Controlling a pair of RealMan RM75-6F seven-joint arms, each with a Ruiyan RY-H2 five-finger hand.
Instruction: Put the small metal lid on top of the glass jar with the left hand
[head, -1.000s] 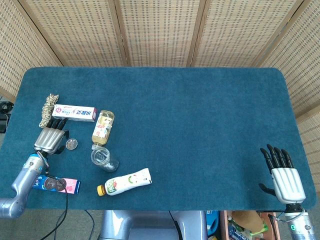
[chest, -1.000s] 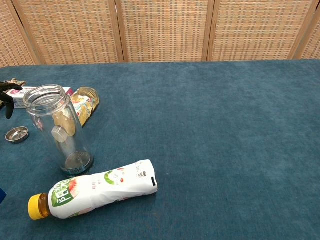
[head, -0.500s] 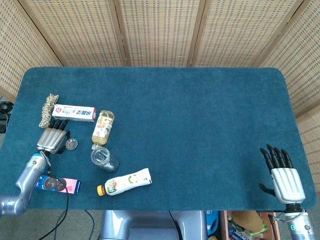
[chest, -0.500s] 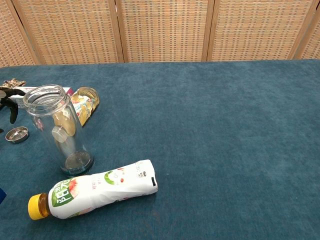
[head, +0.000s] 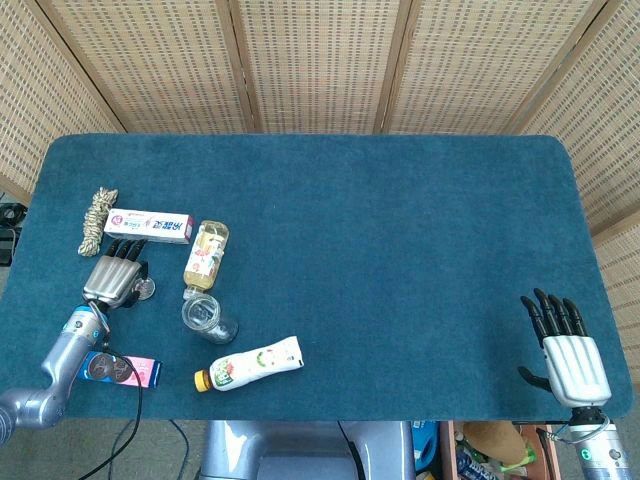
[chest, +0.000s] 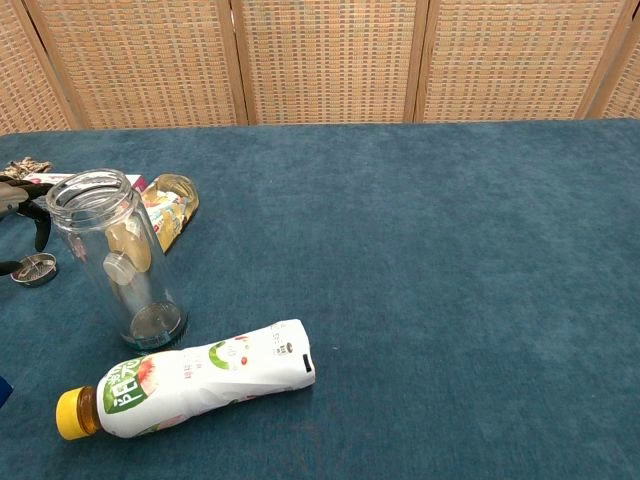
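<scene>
The small metal lid (head: 148, 290) lies flat on the blue cloth, left of the glass jar (head: 204, 314). The jar stands upright and open-mouthed, and the chest view shows it (chest: 112, 256) with the lid (chest: 35, 268) beside it. My left hand (head: 113, 276) hangs just over the lid's left side, fingers spread and pointing away. In the chest view its fingers (chest: 38, 212) reach down toward the lid, and the lid still rests on the cloth. My right hand (head: 566, 347) hovers open above the near right edge, holding nothing.
A toothpaste box (head: 150, 225) and a rope bundle (head: 97, 220) lie behind the left hand. A small yellow bottle (head: 206, 251) lies behind the jar. A drink bottle (head: 251, 365) with a yellow cap lies in front of it. A pink packet (head: 115, 370) sits under the left forearm.
My left hand has slid right and a little nearer, from beside the lid to partly over it. The lid, the jar and my right hand have not moved.
</scene>
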